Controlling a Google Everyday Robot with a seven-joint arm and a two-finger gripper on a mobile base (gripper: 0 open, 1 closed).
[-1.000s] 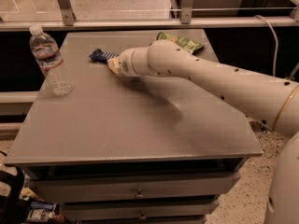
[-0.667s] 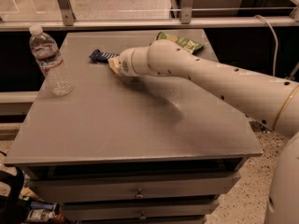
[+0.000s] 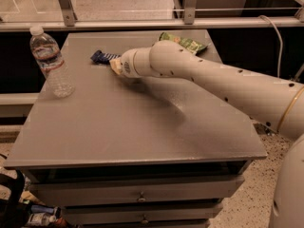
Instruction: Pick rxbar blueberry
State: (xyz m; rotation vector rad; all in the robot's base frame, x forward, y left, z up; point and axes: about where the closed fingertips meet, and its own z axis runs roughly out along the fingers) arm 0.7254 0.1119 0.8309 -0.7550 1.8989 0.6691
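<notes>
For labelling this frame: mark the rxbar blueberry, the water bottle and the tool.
rxbar blueberry (image 3: pixel 101 57): camera view, middle of the visible navy wrapper.
water bottle (image 3: pixel 49 60): camera view, on its label.
tool (image 3: pixel 114 65): camera view, its tip at the bar's right end.

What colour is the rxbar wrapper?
Rxbar wrapper is dark navy with pale print, camera view; hand right beside it.

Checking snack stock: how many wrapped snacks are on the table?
2. The rxbar blueberry lies far back on the table, right at the tip of the hand; the green snack bag lies at the far edge behind the arm, which may hide more.
</notes>
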